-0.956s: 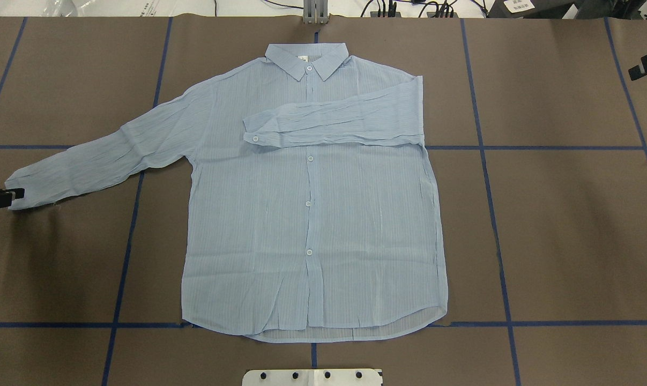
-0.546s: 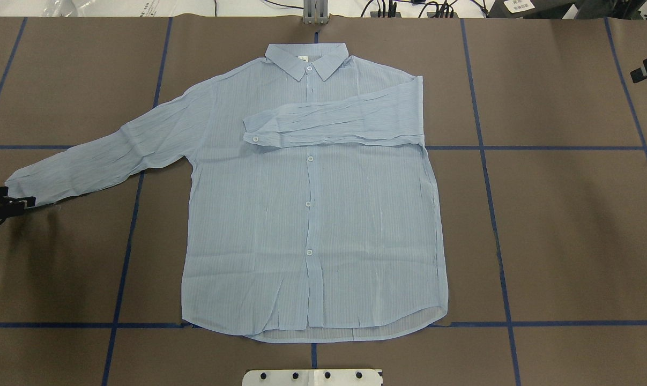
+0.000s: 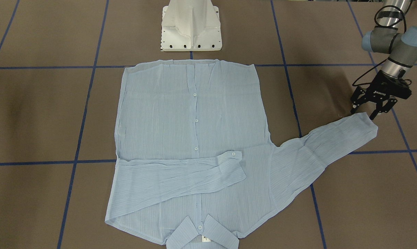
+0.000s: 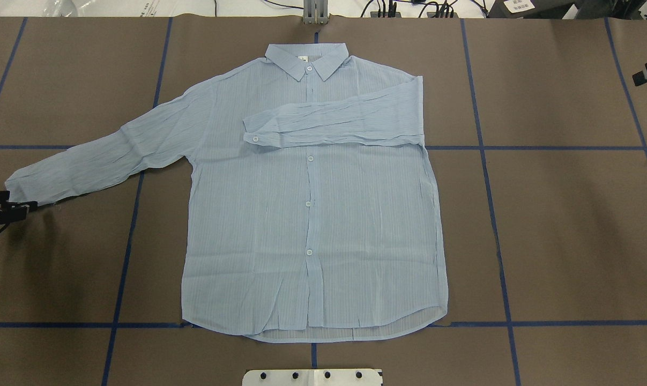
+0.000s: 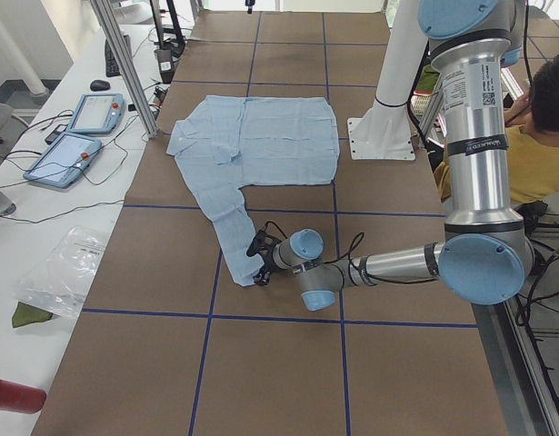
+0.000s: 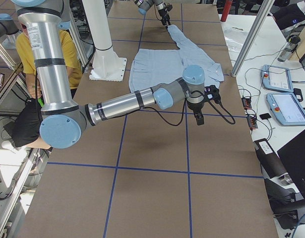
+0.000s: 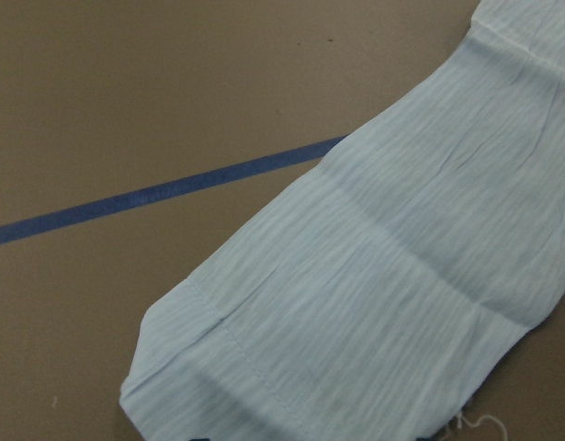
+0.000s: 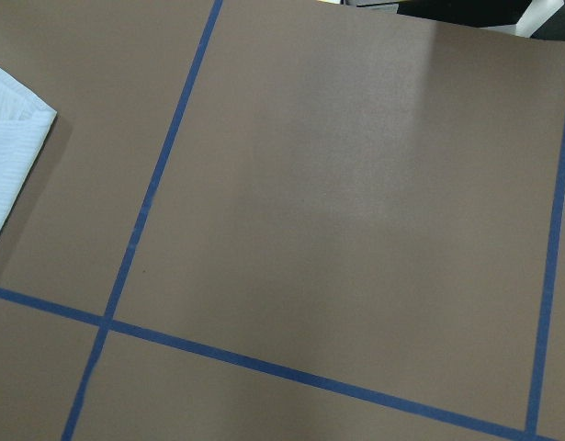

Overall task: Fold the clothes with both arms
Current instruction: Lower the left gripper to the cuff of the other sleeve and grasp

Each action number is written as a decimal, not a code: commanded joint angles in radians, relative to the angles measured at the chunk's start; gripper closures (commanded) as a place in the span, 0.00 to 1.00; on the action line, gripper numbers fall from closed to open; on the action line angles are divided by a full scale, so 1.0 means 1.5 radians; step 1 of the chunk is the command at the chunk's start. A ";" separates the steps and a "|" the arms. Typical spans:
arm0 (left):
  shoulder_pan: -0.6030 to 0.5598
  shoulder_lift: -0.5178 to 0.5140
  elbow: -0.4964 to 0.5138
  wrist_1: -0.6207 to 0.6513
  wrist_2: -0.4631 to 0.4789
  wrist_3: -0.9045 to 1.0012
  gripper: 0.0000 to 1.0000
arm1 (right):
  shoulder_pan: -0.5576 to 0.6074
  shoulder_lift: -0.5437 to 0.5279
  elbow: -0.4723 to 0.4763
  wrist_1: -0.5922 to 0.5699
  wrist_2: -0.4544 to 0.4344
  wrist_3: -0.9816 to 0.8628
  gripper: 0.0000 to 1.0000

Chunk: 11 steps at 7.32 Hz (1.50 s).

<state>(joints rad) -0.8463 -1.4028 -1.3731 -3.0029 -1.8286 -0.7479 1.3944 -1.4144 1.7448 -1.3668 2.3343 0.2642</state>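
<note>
Shirt flat on the worktop, left jaws open at the outstretched cuff

I start at the left edge of my overhead view. The left arm (image 3: 396, 55) reaches low over the worktop (image 4: 559, 230). Its jaws stand spread apart and grip nothing. They sit right at the end of the cuff (image 4: 20, 187) of the outstretched sleeve (image 4: 103, 155). In the front-facing view one finger is by the cuff's corner and the other is just past its end edge. I cannot tell whether either finger touches the cloth. My left wrist camera looks down on that cuff lying flat, with a blue tape line (image 7: 163, 193) disappearing under the sleeve.

Moving right, the sleeve slants up to the shoulder. The shirt (image 4: 312, 214) lies spread flat and buttoned, front side up. Its collar (image 4: 307, 59) is on the side far from the robot. Its hem is towards the white pedestal base (image 3: 191, 26). The other sleeve (image 4: 344, 120) is folded across the chest. Its buttoned cuff ends a little past the button line, on the left half of the front.

At the far right, the right arm (image 6: 132, 101) hangs over the worktop, well apart from the shirt. The overhead view catches only a black sliver of it at the edge. Its wrist camera shows brown worktop, tape lines and a corner of pale cloth at the frame's left edge. Its jaws stand wide open.
</note>
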 commanded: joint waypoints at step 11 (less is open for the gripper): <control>0.028 0.008 -0.012 0.001 0.030 0.003 1.00 | 0.001 0.000 0.004 0.000 0.006 0.006 0.00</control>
<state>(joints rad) -0.8048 -1.3914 -1.3825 -3.0016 -1.7818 -0.7442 1.3959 -1.4144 1.7503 -1.3668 2.3439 0.2711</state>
